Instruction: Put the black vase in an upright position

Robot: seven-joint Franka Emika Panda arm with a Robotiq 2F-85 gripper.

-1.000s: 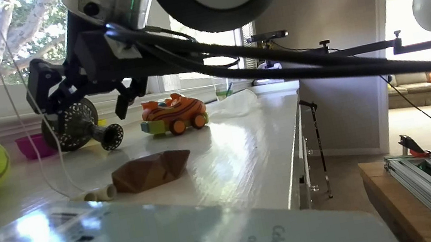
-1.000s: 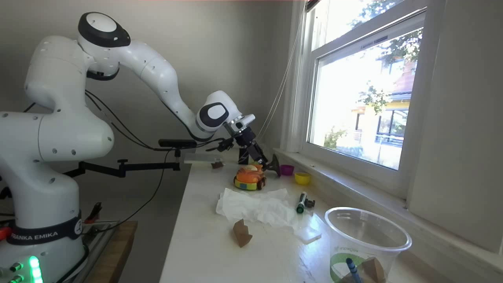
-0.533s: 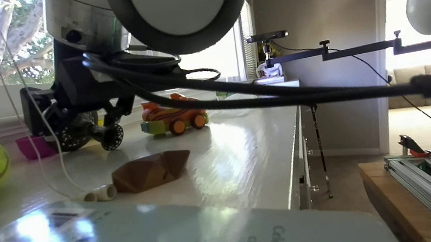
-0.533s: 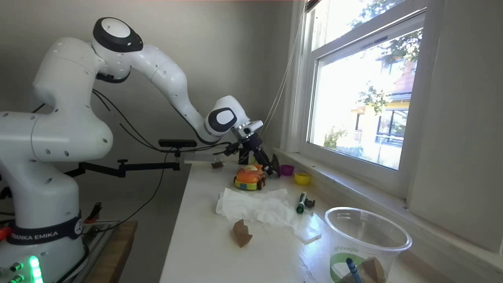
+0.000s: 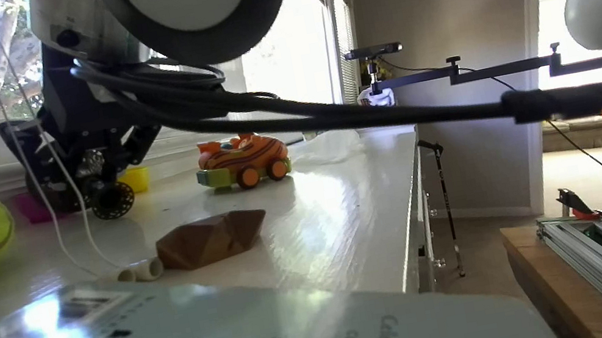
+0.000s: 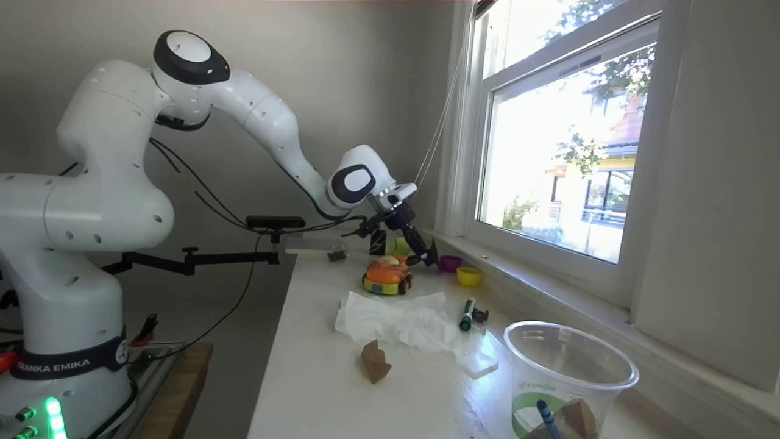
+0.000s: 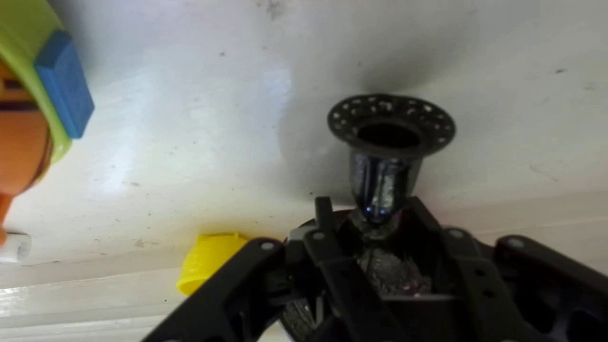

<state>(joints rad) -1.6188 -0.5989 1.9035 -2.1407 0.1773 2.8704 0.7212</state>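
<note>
Black vase (image 7: 387,185) is tipped on its side at the bench (image 5: 311,229), not upright. Its narrow flared end, with pierced rim and dark opening, faces the wrist camera; the wide end is largely hidden there behind the end effector (image 7: 373,209). Purple cup (image 6: 451,263) just beside the wide end; contact between them: cannot tell. Yellow cup (image 7: 209,259) and orange toy vehicle (image 7: 23,142) near, both apart from the vase.

End effector: jaws part-way together, one on each side of the vase's waist. Whether both press on it: cannot tell, so no firm grip noted.

Handling (judged): glossy, crisp-edged surface suggests metal or similar. Expect it stiff, no give under a squeeze, and fairly heavy for its size. More of the weight probably sits in the wide end, so that end may swing down once lifted. Smooth neck could slip or twist in the jaws. Pierced rims look the most delicate parts; avoid pinching there.

Best hold: the waist, square across the axis, where the flares act as stops. Present placement suits this.

Next, likely: close firmly, lift slightly, rotate until one flare stands flat. Wide end down should be steadier; intended foot unclear. Risk: rim knocking the purple cup mid-turn.
</note>
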